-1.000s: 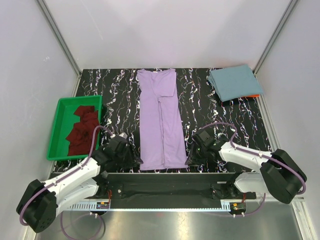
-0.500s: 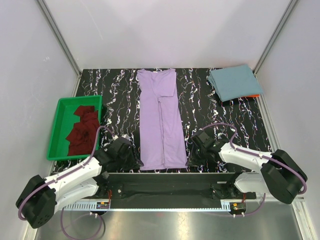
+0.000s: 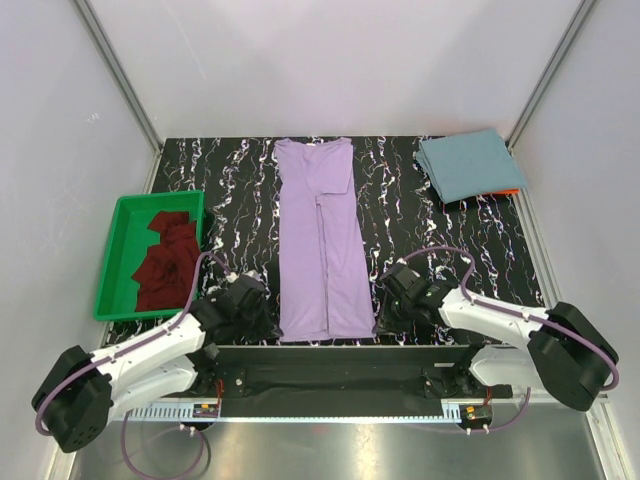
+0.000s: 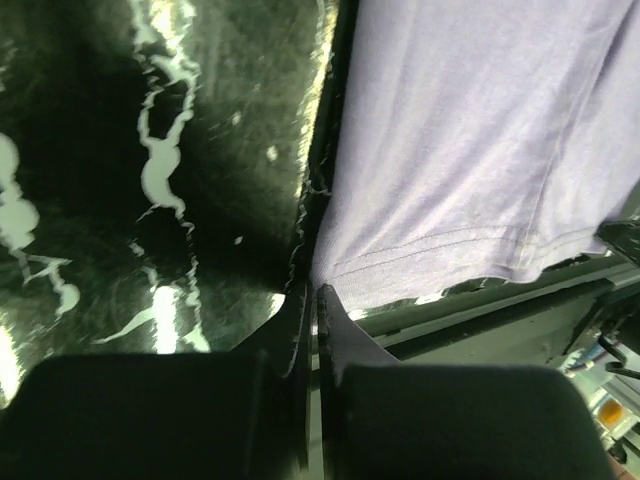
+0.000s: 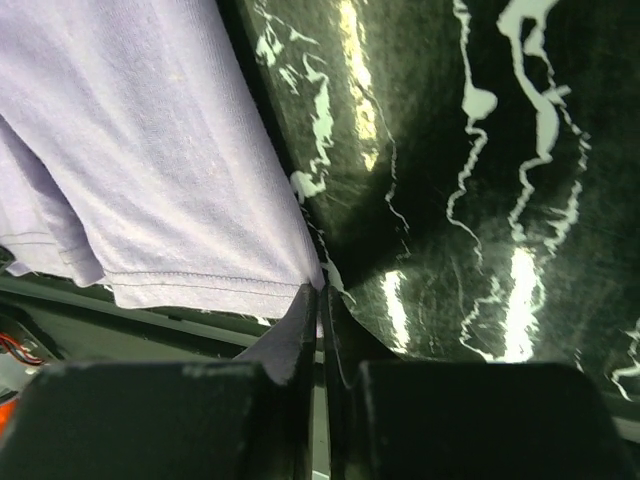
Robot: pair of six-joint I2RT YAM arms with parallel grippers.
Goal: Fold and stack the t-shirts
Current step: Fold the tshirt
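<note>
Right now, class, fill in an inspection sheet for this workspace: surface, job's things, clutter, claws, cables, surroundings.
Surface: black marbled table.
Job's things: lavender t-shirt folded lengthwise, mid-table; teal t-shirt folded, far right; maroon t-shirt crumpled in green tray.
Clutter: orange edge under the teal t-shirt, unidentifiable.
Claws: left claw and right claw each shut on a near hem corner of the lavender t-shirt.
Cables: purple cables along both arms.
Surroundings: pale walls, metal frame posts.
</note>
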